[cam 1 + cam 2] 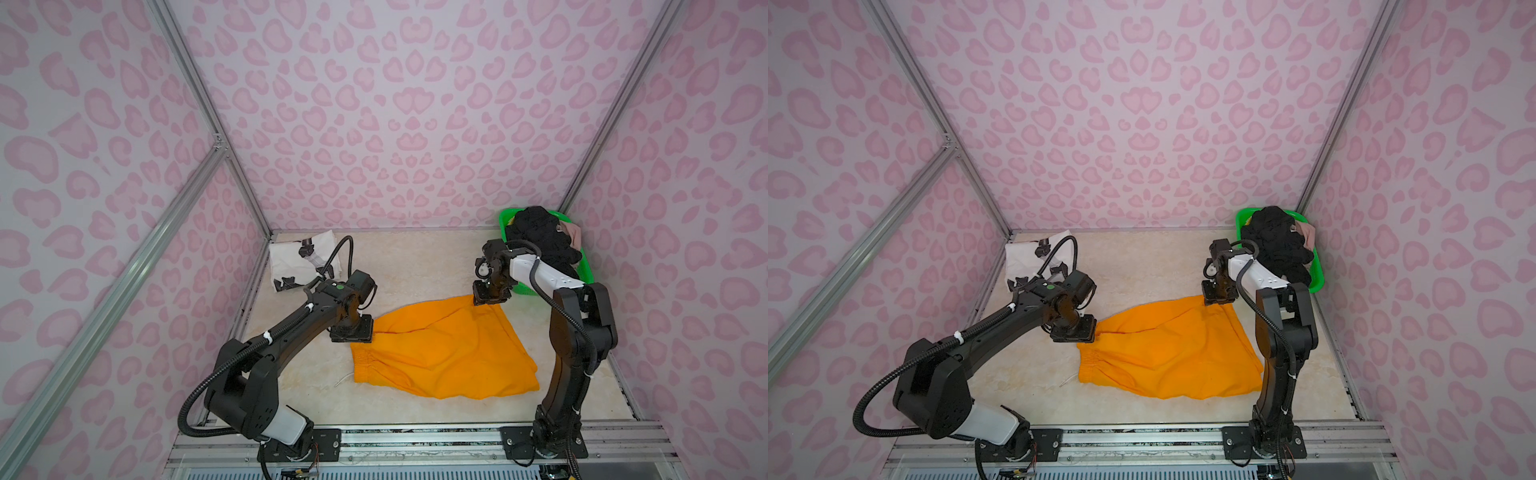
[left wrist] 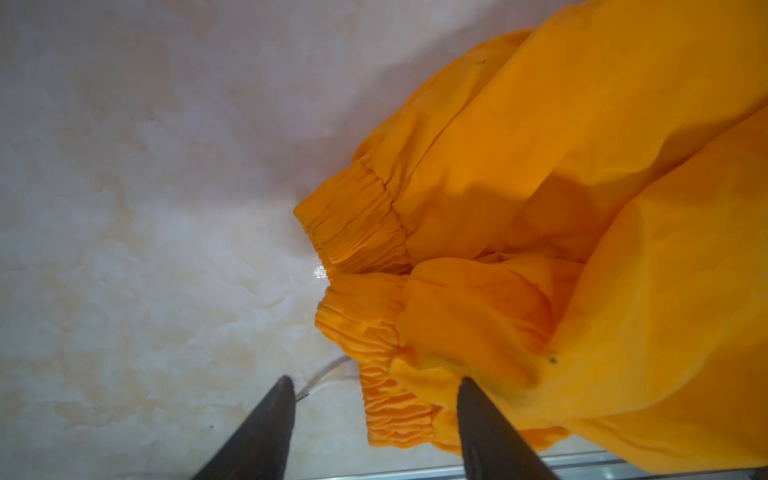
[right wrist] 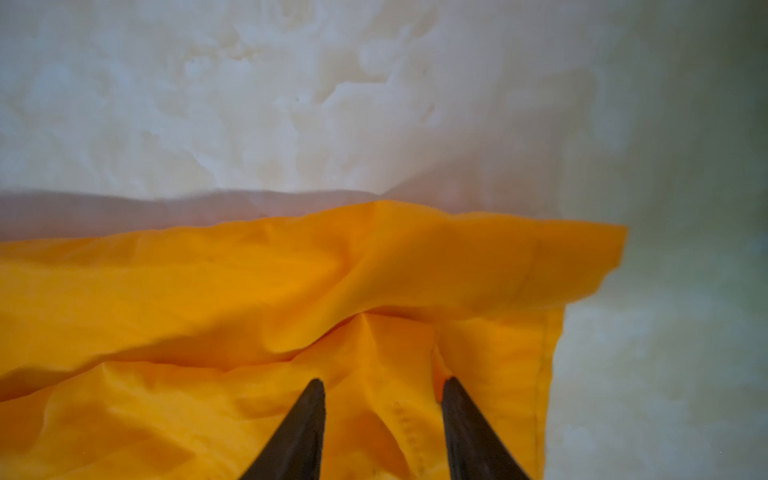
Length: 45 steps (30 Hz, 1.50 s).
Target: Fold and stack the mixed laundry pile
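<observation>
Walls (image 1: 415, 104) papered in pale pink with darker pink heart-shaped blotches close the cell on three sides, joined by an aluminium frame (image 1: 202, 104) of bare silver bars. Below them lies the tabletop (image 1: 415, 266), a glossy cream surface with a cloudy marble pattern, edged at the front by a metal base rail (image 1: 415, 436) to which both arms are bolted. The left arm (image 1: 291, 328) and the right arm (image 1: 569, 332) reach inward from that rail. Between them, in the middle of the tabletop, the orange shorts (image 1: 444, 349) lie spread out and loosely rumpled, the gathered waistband on the left. In the far right corner stands a green basket (image 1: 507, 220) heaped with a black knit piece (image 1: 540, 237), and a beige-pink piece (image 1: 571, 232) shows just behind the knit. In the far left corner lies a white T-shirt (image 1: 291, 257) with black print, folded into a rough rectangle, well apart from the shorts. The left fingers (image 2: 266, 432) stand spread at the waistband's far end, one over bare tabletop and one over orange cloth, released and clamping nothing. The right fingers (image 3: 299, 428) are parted too, over the shorts' far right corner near the basket, with a seam lying loose between them. A thin white drawstring (image 2: 328, 368) trails from the waistband onto the tabletop.
</observation>
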Motion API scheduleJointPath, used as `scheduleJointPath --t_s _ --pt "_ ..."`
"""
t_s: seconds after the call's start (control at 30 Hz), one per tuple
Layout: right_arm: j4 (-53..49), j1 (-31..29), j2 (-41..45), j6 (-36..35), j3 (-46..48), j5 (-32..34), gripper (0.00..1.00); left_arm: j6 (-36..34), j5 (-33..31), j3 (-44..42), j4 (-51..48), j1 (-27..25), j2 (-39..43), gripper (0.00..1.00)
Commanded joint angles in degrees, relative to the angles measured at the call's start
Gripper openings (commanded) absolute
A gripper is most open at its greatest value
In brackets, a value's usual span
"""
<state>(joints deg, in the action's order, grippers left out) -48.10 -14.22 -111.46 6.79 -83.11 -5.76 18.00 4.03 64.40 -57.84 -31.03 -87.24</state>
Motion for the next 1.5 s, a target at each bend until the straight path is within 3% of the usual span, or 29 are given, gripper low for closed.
scheduleJointPath --t_s 0.0,0.2,0.33,0.5,0.73,0.97,1.23,1.47 --pt "-1.87 -0.06 -0.37 -0.71 0.13 0.04 0.47 -3.74 -3.16 0.14 -3.71 -1.12 -0.50 0.64" --pt "-1.61 0.05 -0.71 -1.03 0.57 -0.12 0.47 -6.32 -4.75 -0.17 -3.50 -2.66 3.65 0.64" --pt "-1.39 0.16 -0.78 -1.08 0.34 -0.14 0.47 -13.23 -4.42 1.11 -3.77 -2.62 4.44 0.63" --pt "-0.72 0.46 -1.08 -0.91 0.30 -0.29 0.46 -23.00 -10.66 0.22 -2.57 -2.55 -0.89 0.59" --pt "1.15 0.81 -1.19 -0.33 1.52 -1.48 0.43 -26.60 -9.64 -0.06 4.95 -1.98 -7.70 0.58" --pt "3.07 1.11 -1.50 -0.12 2.52 -1.46 0.35 -27.03 -5.08 -0.24 6.19 -1.49 -13.73 0.41" --pt "3.63 1.17 1.94 0.07 3.49 0.80 0.16 -25.09 -4.14 -0.11 4.28 -1.45 -13.69 0.16" --pt "3.23 1.30 5.61 0.46 4.09 2.17 0.00 -22.45 -4.96 2.18 0.64 -1.49 -9.91 0.09"
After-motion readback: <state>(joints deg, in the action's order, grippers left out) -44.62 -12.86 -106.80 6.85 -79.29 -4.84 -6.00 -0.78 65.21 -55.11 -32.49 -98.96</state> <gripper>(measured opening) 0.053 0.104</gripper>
